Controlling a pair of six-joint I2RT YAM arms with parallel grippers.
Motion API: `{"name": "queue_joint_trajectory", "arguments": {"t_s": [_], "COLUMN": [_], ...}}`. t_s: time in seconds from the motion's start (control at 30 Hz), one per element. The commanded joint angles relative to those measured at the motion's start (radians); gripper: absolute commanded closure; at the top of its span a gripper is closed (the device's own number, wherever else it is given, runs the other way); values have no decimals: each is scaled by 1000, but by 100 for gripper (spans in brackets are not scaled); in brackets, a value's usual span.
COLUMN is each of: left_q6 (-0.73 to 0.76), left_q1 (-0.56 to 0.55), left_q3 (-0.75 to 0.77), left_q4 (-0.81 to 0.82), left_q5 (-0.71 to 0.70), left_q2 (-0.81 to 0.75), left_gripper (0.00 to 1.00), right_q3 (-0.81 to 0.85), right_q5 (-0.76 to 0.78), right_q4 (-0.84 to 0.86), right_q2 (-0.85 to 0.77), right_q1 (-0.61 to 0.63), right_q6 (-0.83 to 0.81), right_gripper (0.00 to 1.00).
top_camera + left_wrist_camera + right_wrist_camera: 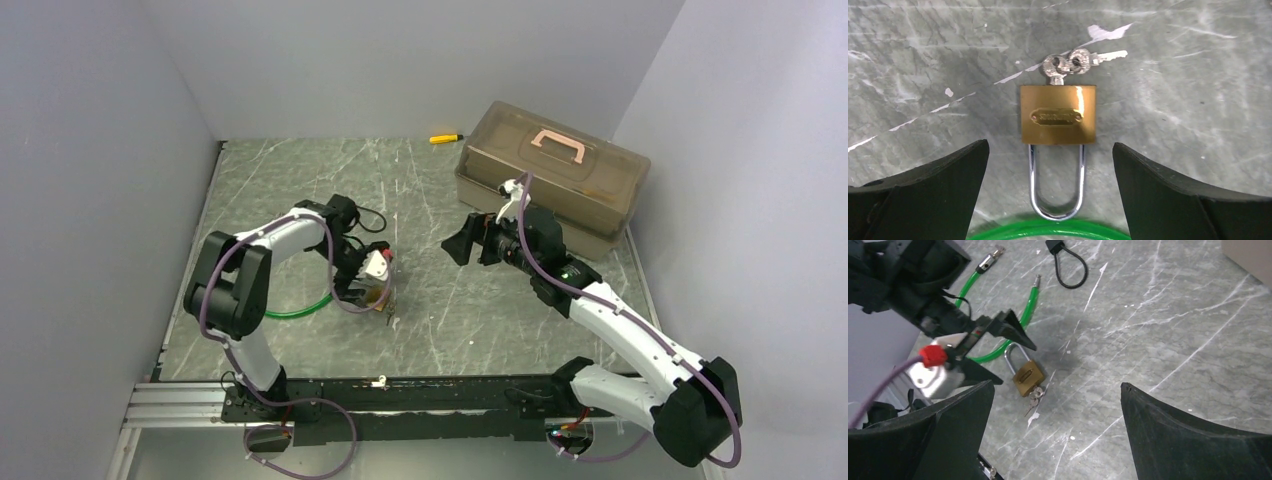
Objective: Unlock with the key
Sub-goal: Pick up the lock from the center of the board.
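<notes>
Nearest, note the left pincer (pixel 1049 150) released, gripping nothing, fingers (pixel 938 185) straddling the padlock (pixel 1058 114), likely so as to clamp the body steady. Between those fingers, see the shackle's bend lying at the cable (pixel 1048 229); cannot tell whether looped round it. Just past the fingertips, find the key (pixel 1052 66) seated in the padlock's far face, ready for turning, with a spare key (pixel 1103 56) ringed to it and flat on the table (pixel 1198 110). Leaves bare table round that end for an approach. Farther off, see the right pincer (pixel 1055 385) released too, empty, well apart from the key and aimed toward it. Behind that pincer, only the box (pixel 550 180) and a yellow screwdriver, out of the way.
</notes>
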Motion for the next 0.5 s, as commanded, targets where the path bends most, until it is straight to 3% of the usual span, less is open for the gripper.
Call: {"name": "queue_joint_trajectory", "arguments": {"t_s": [0.0, 0.37, 0.4, 0.47], "left_q6": [-163, -250, -252, -253], "left_q1": [-73, -159, -164, -172], "left_q3": [-24, -158, -167, -182], "left_q4": [186, 373, 382, 394], "left_q5": [-149, -336, -347, -349], "left_q2": [10, -4, -7, -16], "left_gripper": [1, 1, 3, 17], "right_q3": [51, 80, 83, 88], "right_q5": [-38, -64, -64, -67], "right_q4": [17, 0, -1, -1], "right_q2": [-26, -33, -32, -29], "right_q1": [-3, -30, -34, -40], "right_q6": [-11, -22, -21, -19], "right_gripper": [0, 0, 0, 0]}}
